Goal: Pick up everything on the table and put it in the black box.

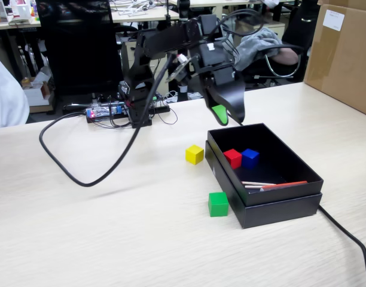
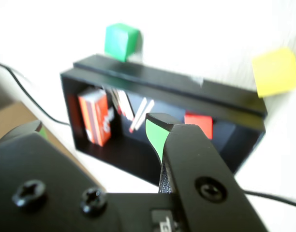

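- Fixed view: I see the black gripper with green-padded tips [image 1: 222, 115] hanging above the far rim of the shallow matte black cardboard box [image 1: 290, 203], clear of the box and holding nothing.
- Fixed view: its two jaws overlap from this side, so I cannot tell whether the pincer is wide or narrow.
- Fixed view: the small red cube [image 1: 232, 158] and the small blue cube [image 1: 250, 158] sit touching, side by side, on the box floor.
- Fixed view: thin sticks with a red strip [image 1: 273, 185] lie in the box near its front wall.
- Fixed view: the small yellow cube [image 1: 194, 154] stands on the light beige wood-grain table [image 1: 111, 239], just beside the box's left wall; the small green cube [image 1: 218, 204] stands near the box's front left corner.
- Fixed view: a black cable [image 1: 69, 167] loops across the table on the left.
- Wrist view: both green tips show; the gap is wide open.
- Wrist view: the red cube is inside the box; green and yellow cubes lie outside, beyond its far rim.
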